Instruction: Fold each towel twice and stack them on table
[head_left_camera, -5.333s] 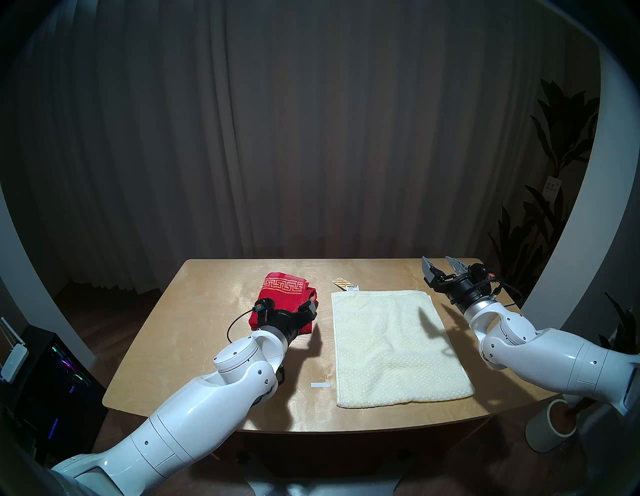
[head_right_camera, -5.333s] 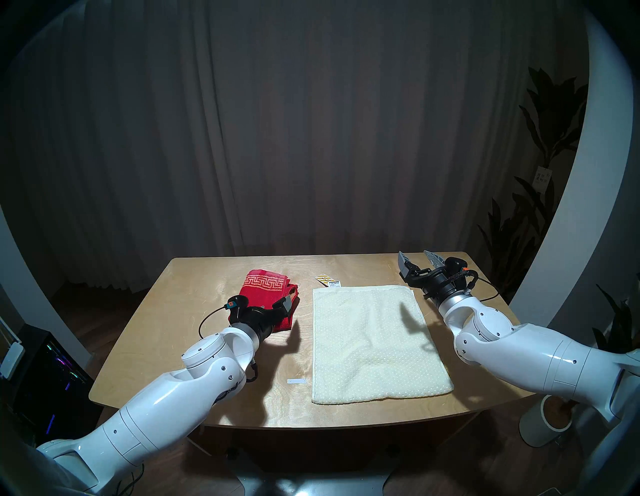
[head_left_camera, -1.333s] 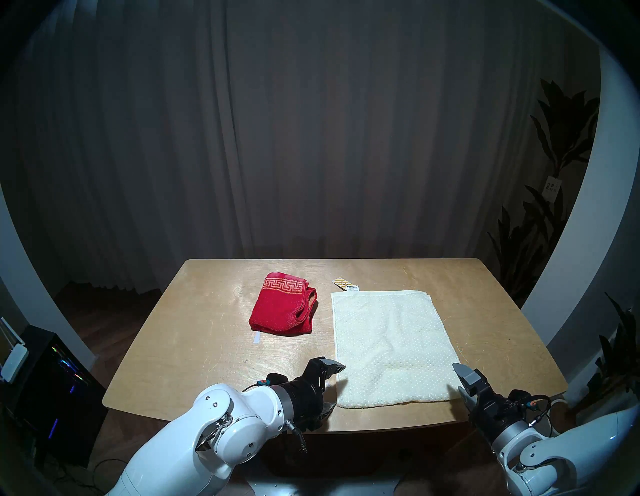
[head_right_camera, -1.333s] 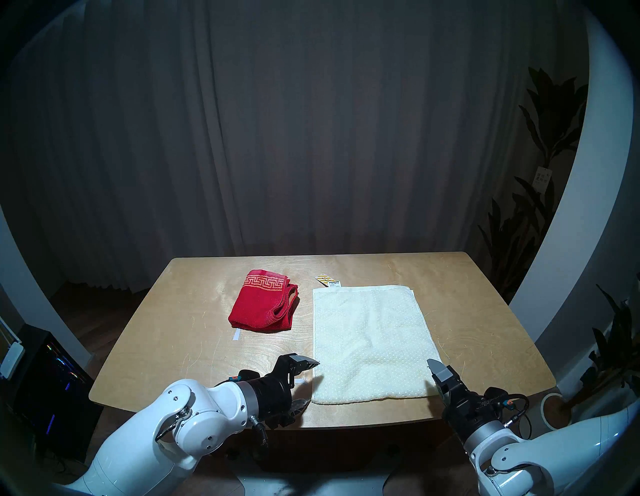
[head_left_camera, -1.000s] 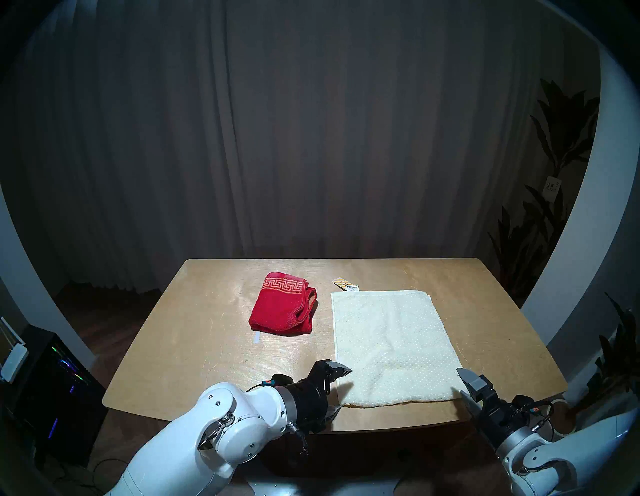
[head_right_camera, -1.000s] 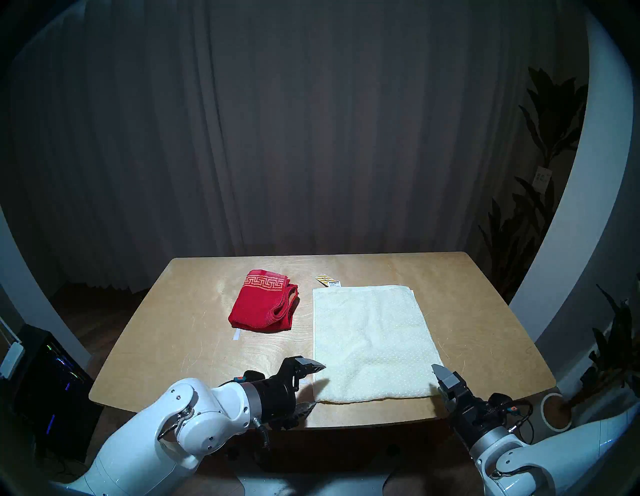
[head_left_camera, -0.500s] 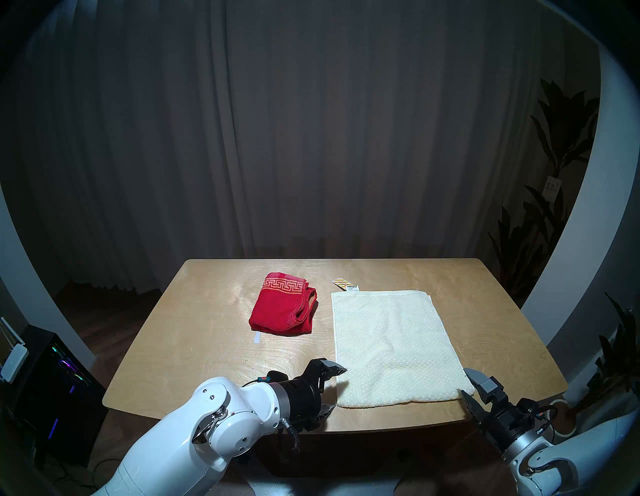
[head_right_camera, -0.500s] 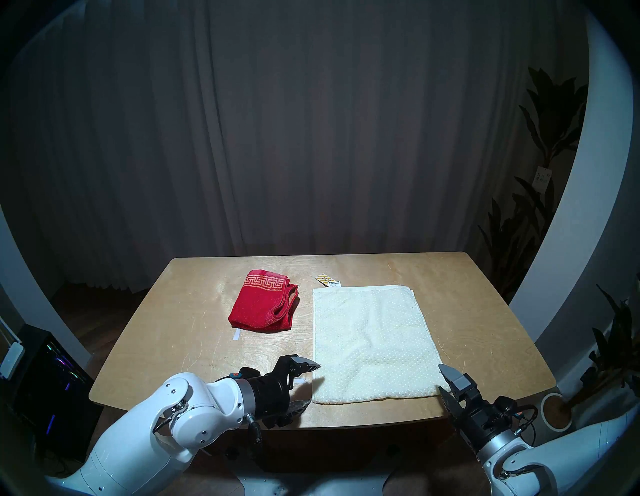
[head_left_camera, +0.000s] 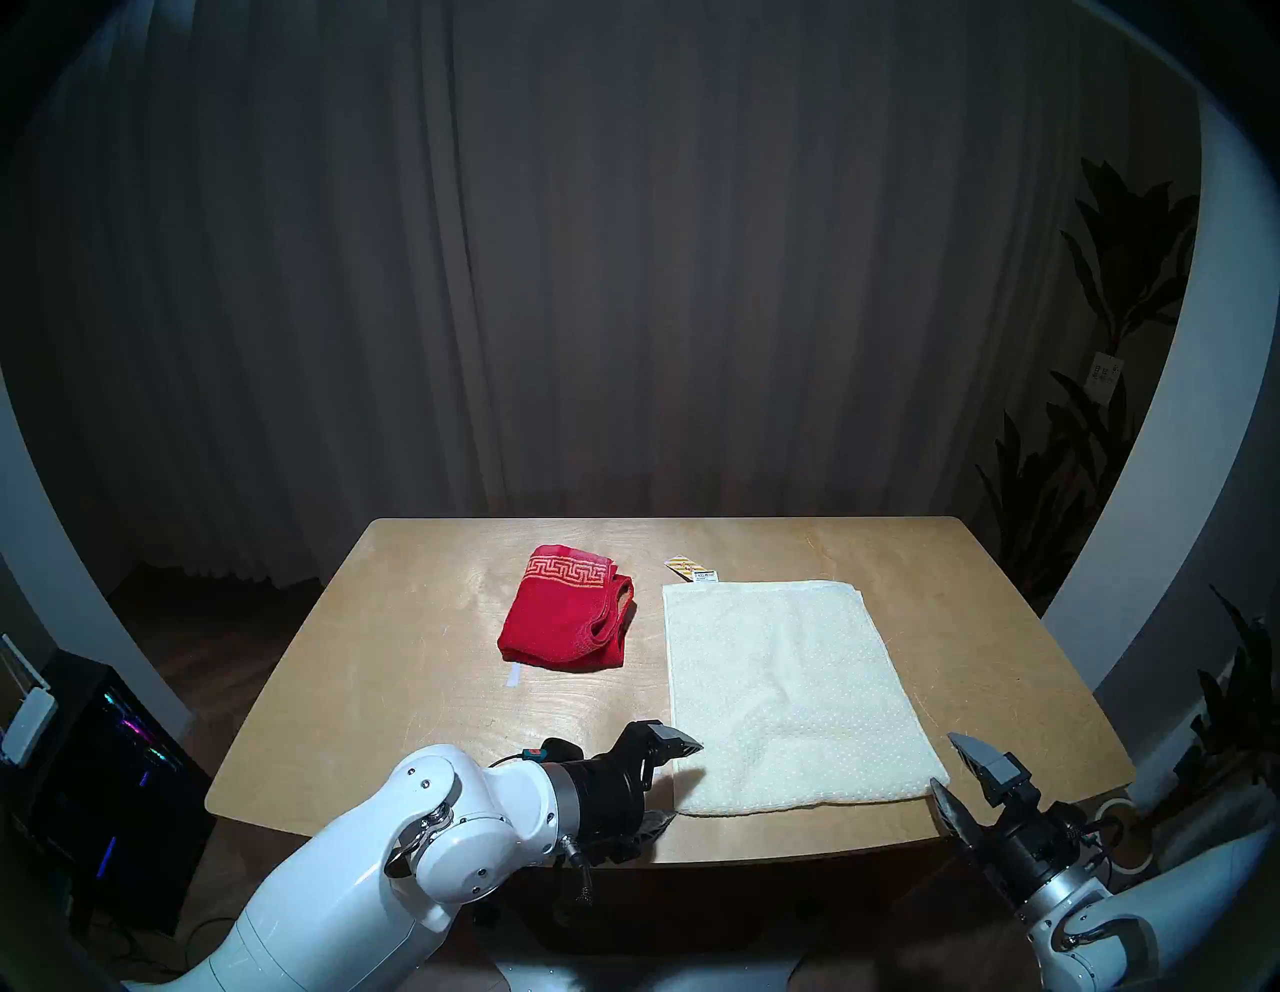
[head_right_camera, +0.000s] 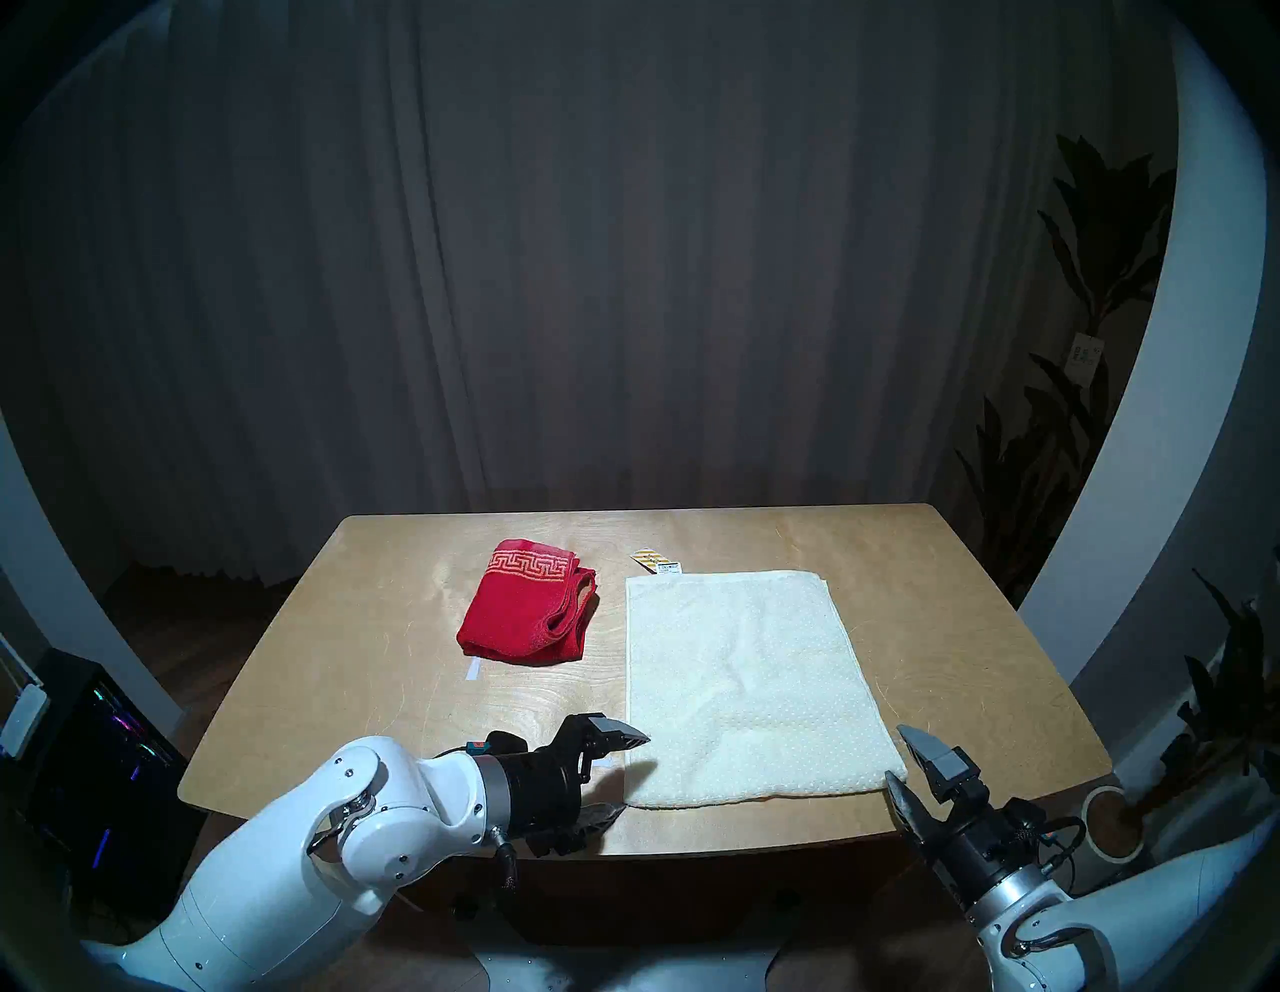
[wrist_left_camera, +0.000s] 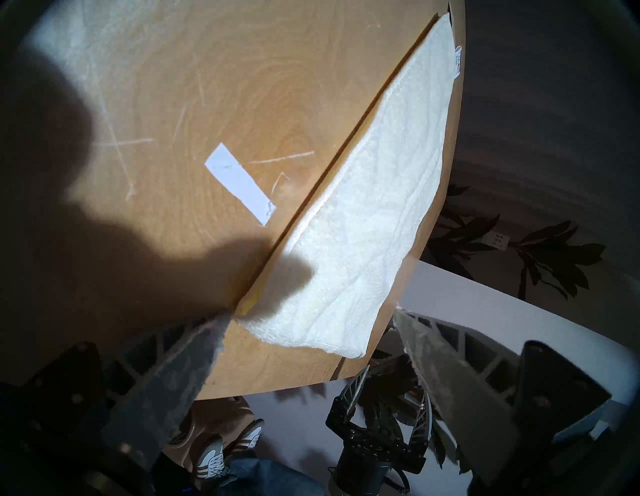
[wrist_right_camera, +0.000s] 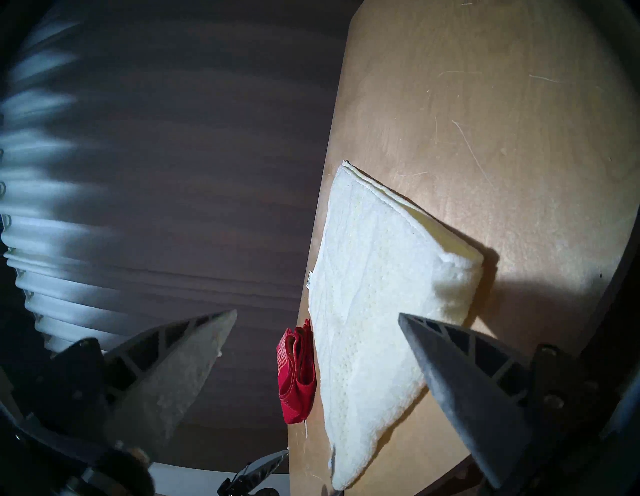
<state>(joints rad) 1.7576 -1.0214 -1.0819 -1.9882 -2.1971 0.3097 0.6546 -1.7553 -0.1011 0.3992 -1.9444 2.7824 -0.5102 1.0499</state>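
A red towel (head_left_camera: 564, 613) with a gold key border lies folded at the table's (head_left_camera: 388, 658) back middle. Right of it a cream dotted towel (head_left_camera: 783, 693) lies flat, doubled over, with two layers showing at its edge (wrist_right_camera: 374, 294). My left gripper (head_left_camera: 686, 783) is open around the cream towel's near left corner (wrist_left_camera: 363, 242), with its lower finger (wrist_left_camera: 194, 363) on the tabletop beside that corner. At the near right corner my right gripper (head_left_camera: 943, 760) is open and just off the cloth. Neither gripper holds anything. In the right wrist view the red towel (wrist_right_camera: 296, 377) shows beyond the cream one.
A small striped paper tag (head_left_camera: 691, 568) lies at the cream towel's far left corner. White tape marks (head_left_camera: 514, 675) (wrist_left_camera: 239, 183) are stuck to the wood. A computer tower (head_left_camera: 104, 762) stands at the left, potted plants (head_left_camera: 1108, 277) at the right.
My right gripper has come down and back to the cream towel's near right corner. The left gripper has moved from the red towel to the near left corner. Both stayed open.
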